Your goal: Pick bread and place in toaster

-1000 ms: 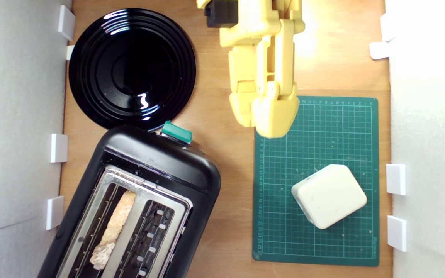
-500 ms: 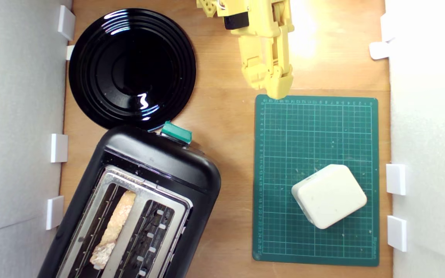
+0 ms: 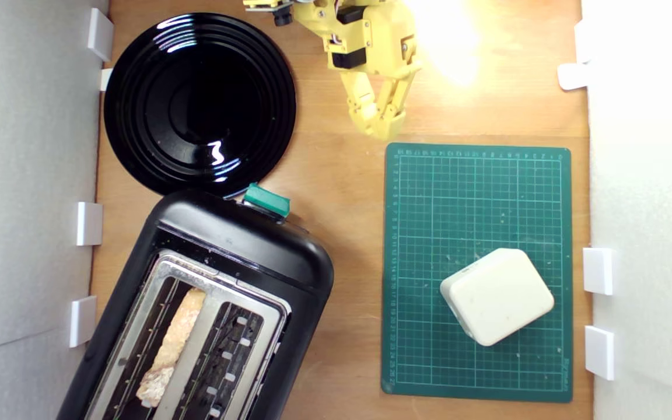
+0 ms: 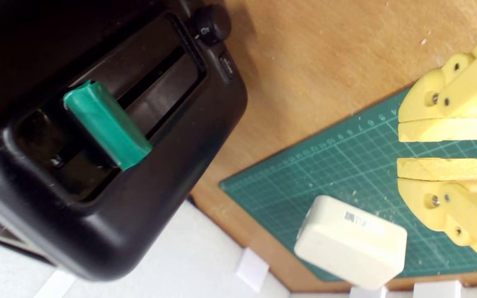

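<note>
The bread (image 3: 171, 349) stood in the glossy black toaster (image 3: 237, 245) beside a ribbed plate (image 3: 137, 146), the empty yellow gripper (image 3: 384, 122) slightly parted.

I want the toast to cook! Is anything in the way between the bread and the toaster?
No, nothing is in the way. The bread already stands inside one slot of the toaster, the slot on the exterior view's left. The gripper is far off, above the bare wood by the green mat's corner, holding nothing, jaws slightly apart.
</note>
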